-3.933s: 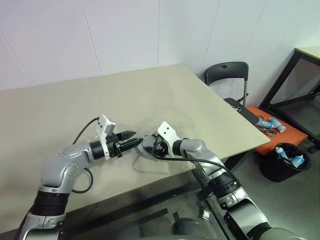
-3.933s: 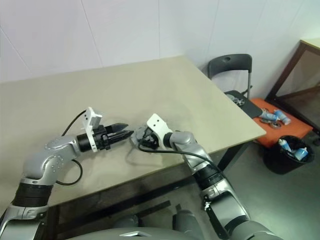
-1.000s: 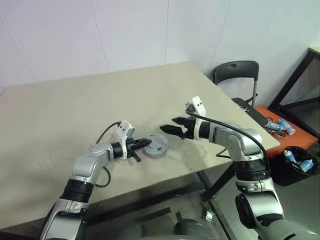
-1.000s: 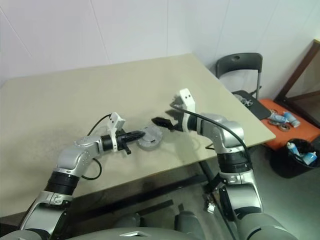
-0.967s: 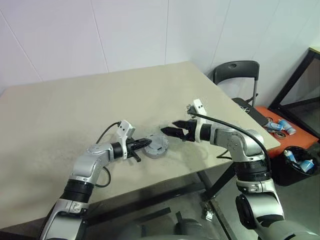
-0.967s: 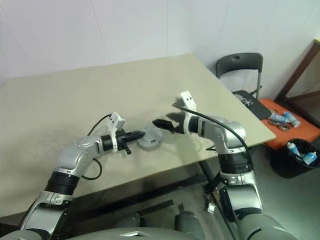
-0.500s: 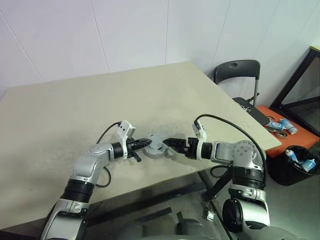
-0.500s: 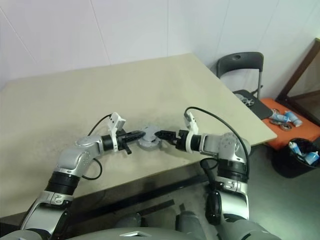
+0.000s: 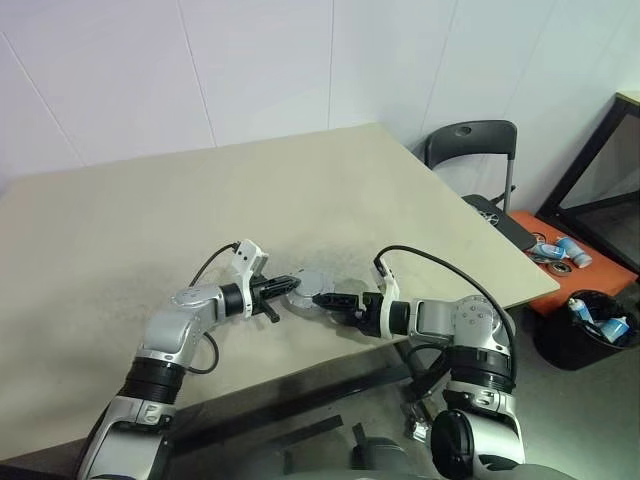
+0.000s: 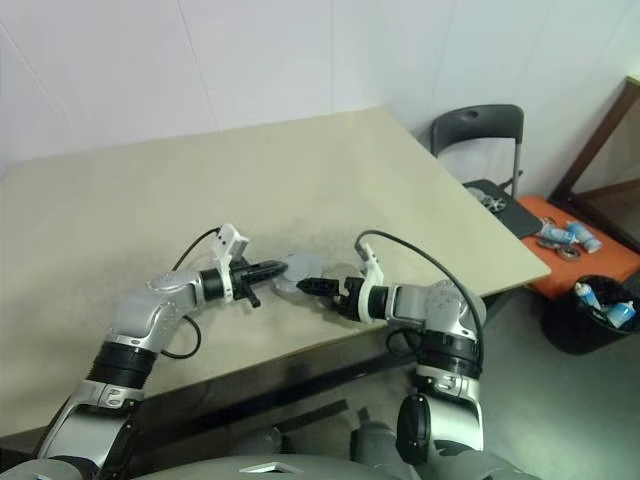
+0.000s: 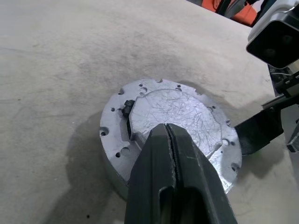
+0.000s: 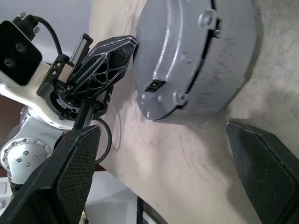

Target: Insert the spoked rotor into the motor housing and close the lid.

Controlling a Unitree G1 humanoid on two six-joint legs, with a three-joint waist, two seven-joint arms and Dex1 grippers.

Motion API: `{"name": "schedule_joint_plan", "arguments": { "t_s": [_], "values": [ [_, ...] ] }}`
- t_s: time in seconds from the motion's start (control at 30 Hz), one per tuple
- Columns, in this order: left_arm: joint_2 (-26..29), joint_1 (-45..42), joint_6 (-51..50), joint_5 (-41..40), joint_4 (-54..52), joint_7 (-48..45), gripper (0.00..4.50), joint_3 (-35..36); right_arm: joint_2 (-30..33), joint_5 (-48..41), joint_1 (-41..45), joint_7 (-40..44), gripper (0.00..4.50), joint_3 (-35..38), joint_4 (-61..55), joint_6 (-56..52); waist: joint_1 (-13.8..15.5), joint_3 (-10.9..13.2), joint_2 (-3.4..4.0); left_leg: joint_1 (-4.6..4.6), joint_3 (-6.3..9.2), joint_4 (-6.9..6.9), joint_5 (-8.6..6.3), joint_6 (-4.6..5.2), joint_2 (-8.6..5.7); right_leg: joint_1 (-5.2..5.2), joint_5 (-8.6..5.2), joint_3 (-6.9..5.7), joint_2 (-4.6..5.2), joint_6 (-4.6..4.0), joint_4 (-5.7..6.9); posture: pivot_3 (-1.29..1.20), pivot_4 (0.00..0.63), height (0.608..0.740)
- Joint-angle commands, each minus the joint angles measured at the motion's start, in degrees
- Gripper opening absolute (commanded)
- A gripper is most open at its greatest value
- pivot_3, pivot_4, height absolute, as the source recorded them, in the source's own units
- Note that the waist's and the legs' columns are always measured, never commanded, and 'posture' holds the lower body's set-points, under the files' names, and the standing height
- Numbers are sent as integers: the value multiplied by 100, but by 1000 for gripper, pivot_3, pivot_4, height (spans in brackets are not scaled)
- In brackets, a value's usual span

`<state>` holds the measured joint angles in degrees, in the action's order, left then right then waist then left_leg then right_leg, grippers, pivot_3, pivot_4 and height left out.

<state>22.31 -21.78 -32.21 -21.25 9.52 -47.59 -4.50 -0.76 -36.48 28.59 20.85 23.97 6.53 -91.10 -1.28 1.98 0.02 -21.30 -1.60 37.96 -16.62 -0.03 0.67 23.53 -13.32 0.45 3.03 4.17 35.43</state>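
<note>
On the beige matte table [image 9: 150,230], the left gripper [image 9: 290,285], two black fingers on a silver arm, reaches in from the left with its fingers pressed together into one closed point, holding nothing; in the left wrist view that point [image 11: 167,135] lies over the near part of the motor housing's top face. The motor housing [image 9: 316,292], a round, flat, silver-grey metal disc with a scratched raised lid and small holes around its rim, lies flat on the table near the front edge, between the two grippers [image 11: 170,126]. Its lid is on, so the windings and the spoked rotor cannot be seen, and whether the rotor sits inside cannot be told. The right gripper [image 9: 322,299], black-fingered on a silver arm with a white wrist block, comes in from the right with its fingers spread wide apart and empty; in the right wrist view the housing [image 12: 196,56] lies beyond the two fingers [image 12: 70,177], just clear of them. Farther right, off the table, stand a dark grey folding chair [image 9: 470,160], a low orange stand [image 9: 560,262] with small items on it, and a black bin [image 9: 588,335].
</note>
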Motion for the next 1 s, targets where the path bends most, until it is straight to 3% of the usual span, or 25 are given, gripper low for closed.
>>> {"name": "schedule_joint_plan", "arguments": {
  "t_s": [0.03, 0.33, 0.63, 1.0],
  "values": [
    [60, 91, -174, 190, 228, 208, 0, -16, -109, 372, 179, -605, 4464, 231, 208, 590, -15, 0, -1, 5, 3, 0, 0, 0, 4, -5, -3, 2, -9, 5, -4, 0, 0, 740],
    [18, 123, -187, 175, 175, 297, 0, -21, -334, 273, 458, -1050, 4464, 182, 48, 906, -116, 6, 12, 2, 13, 0, -10, -18, 16, 4, -3, -2, 8, 7, -18, 0, 0, 740],
    [37, -45, -89, 199, 447, 250, 0, 35, -671, 14, 963, -1003, 4464, 140, 861, 1043, -118, 6, 12, -23, 3, -13, 0, 0, 6, 12, 6, -13, 19, 1, -21, 0, 0, 740],
    [-18, 31, 12, 235, 451, 323, 0, 40, -447, 33, 948, -812, 4464, 11, 1192, 1244, -116, 4, 8, -10, -1, -62, 0, 2, -11, 15, 0, -12, 23, 21, -31, 0, 0, 740]
  ]
}}
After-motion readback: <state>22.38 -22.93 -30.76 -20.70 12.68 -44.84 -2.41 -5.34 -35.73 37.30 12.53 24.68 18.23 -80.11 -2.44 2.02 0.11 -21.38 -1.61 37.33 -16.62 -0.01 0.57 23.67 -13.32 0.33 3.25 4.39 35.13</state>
